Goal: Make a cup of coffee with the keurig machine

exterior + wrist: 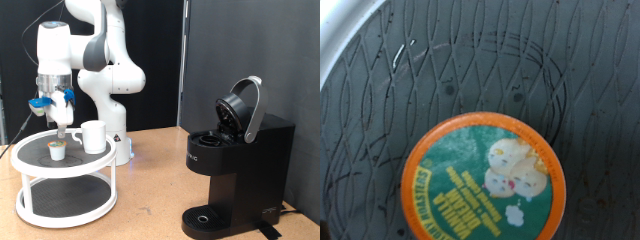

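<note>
Hovering hand [62, 128] over 1 pod [58, 150], 1 cup [93, 136] nearby

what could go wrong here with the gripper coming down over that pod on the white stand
The gripper hangs just above the small orange-rimmed green-topped coffee pod. That pod sits off-centre in the wrist view, so a closing grasp might clip its rim and tip it.

The small white ceramic mug stands close beside it on the round white two-tier stand; the fingers could nudge it.
</note>
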